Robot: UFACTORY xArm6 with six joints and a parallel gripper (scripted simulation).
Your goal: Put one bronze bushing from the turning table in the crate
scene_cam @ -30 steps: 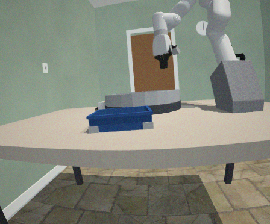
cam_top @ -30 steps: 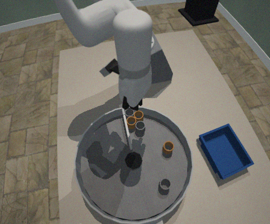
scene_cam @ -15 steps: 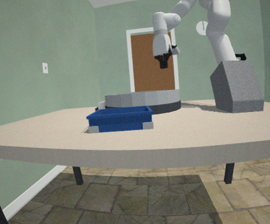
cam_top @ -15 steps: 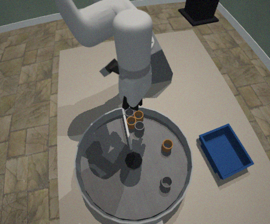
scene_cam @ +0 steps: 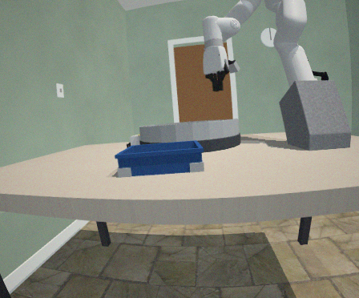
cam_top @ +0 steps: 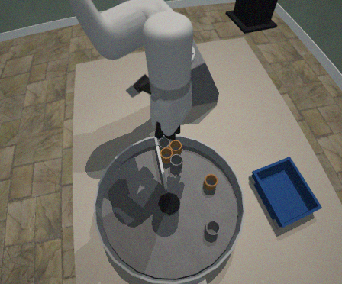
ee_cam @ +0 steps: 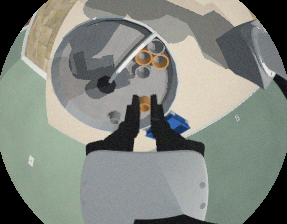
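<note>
Bushings sit on the turning table (cam_top: 108, 179), and I count three bronze and three grey from the top view. Four are bunched near the rim at about 12 o'clock from the black hub (cam_top: 169, 203): two bronze ones (cam_top: 175, 146) (cam_top: 166, 153) touching or nearly touching grey neighbours (cam_top: 176, 159). A lone bronze bushing (cam_top: 211, 182) stands apart at about 2 o'clock from the hub, and a lone grey one (cam_top: 212, 228) sits at about 4 o'clock. The crate (cam_top: 285, 191) lies off the table's rim at 3 o'clock, with nothing in it that I can see.

My gripper (scene_cam: 218, 82) hangs high above the table in the exterior view, well clear of everything. Its fingers are drawn nearly together and pinch nothing; I see only air between them in the wrist view.

From the top view the gripper (cam_top: 167, 133) is over the rim just beyond the cluster, so the nearest bronze bushings lie almost straight below, a touch toward the hub. All bushings stand upright, bores pointing up, so I judge a straight drop with one finger inside a bore or both astride the wall would suit. I reckon the crowded pair risky, since grey neighbours press close; the lone bronze one, toward 4 o'clock from my hand, looks the cleaner pick. Either way I would have to spread the fingers first, and no bushing has reached the crate yet
</note>
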